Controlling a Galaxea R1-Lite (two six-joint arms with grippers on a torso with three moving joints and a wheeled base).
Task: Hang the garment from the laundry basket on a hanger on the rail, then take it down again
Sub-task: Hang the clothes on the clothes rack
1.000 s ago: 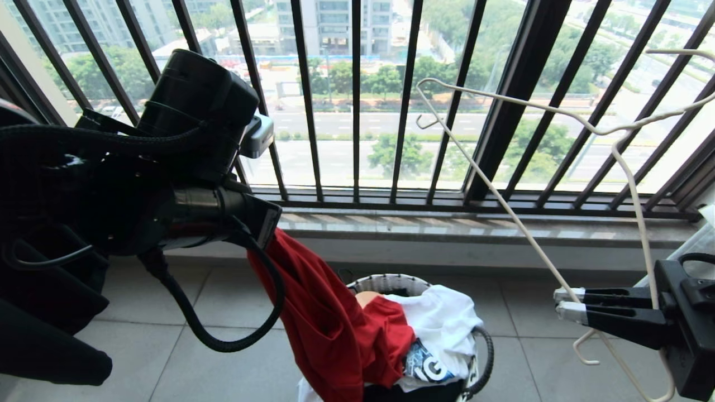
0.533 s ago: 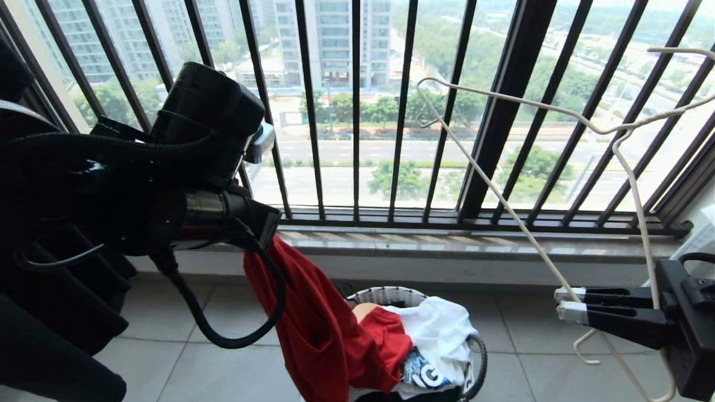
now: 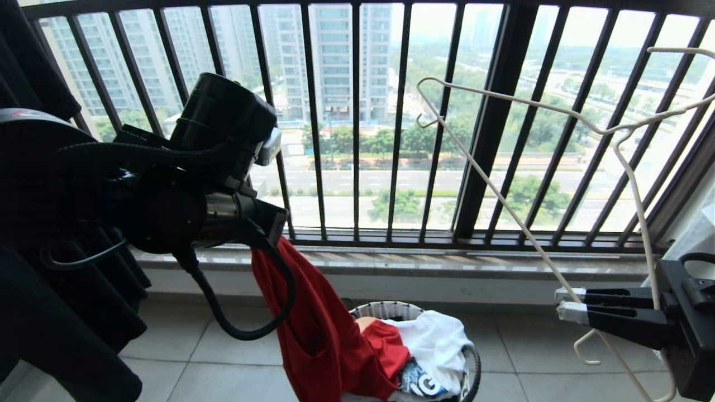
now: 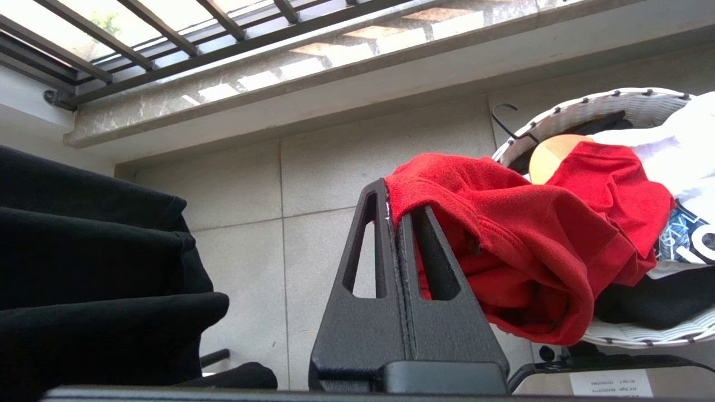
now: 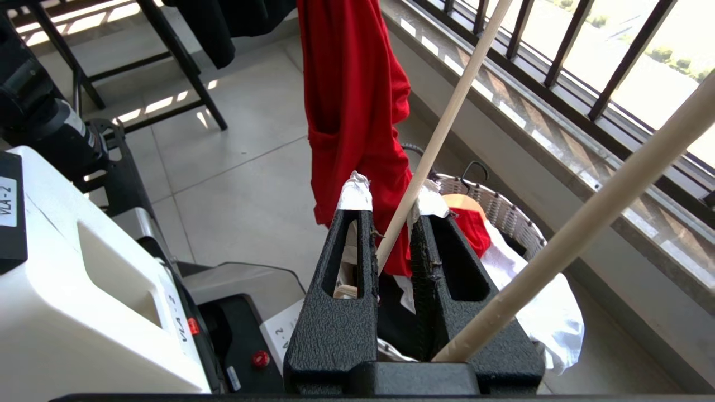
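Left hand pinching the garment by its edge, drawing it higher out of the laundry basket (tail trailing inside). Right of the basket, right hand clamping the hanger, waiting for threading.

Location: a residential high-rise balcony used for laundry. Indicators: dark railing with vertical bars overlooking apartment towers and a street far below, tiled floor, stone sill, laundry basket holding clothes.
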